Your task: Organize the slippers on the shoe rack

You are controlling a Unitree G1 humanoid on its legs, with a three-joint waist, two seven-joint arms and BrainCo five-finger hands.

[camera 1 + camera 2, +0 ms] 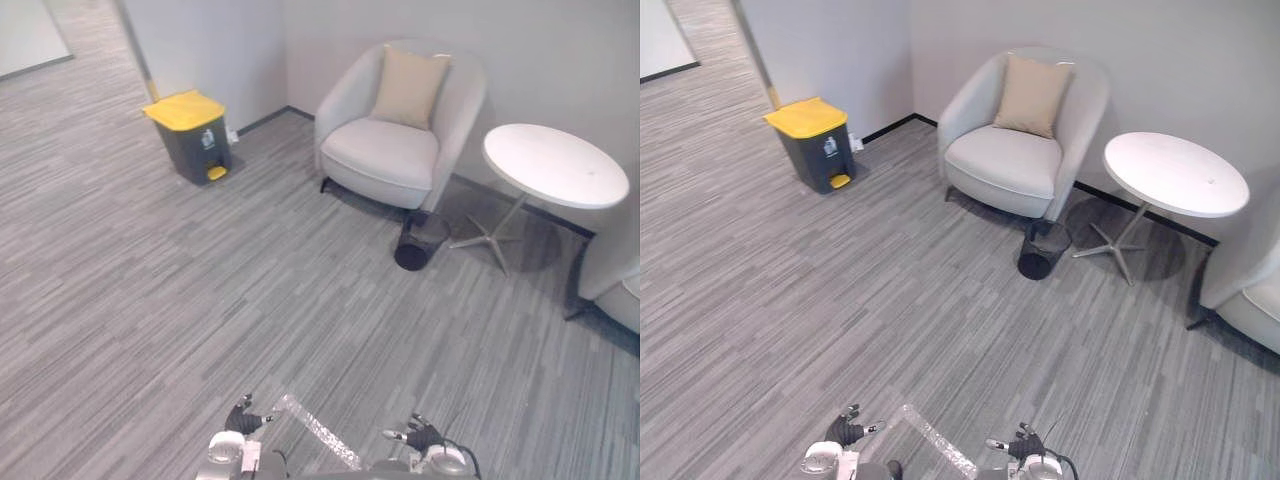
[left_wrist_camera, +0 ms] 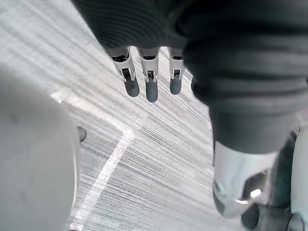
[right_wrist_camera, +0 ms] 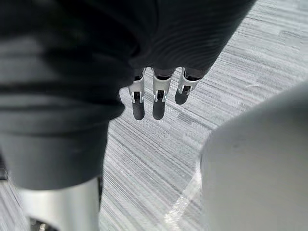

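Note:
My left hand [image 1: 244, 419] hangs low at the bottom edge of the left eye view, over grey carpet. Its fingers [image 2: 151, 83] are straight and hold nothing. My right hand [image 1: 424, 436] sits low at the bottom right of centre, its fingers [image 3: 159, 98] also straight and empty. Both hands hover above bare striped carpet with a pale strip of light [image 1: 318, 431] between them.
A grey bin with a yellow lid [image 1: 190, 135] stands by the far wall. A pale armchair [image 1: 400, 125] with a beige cushion sits in the corner, a black mesh basket [image 1: 419, 241] in front of it. A round white table [image 1: 554, 165] stands at the right, beside another chair [image 1: 620, 275].

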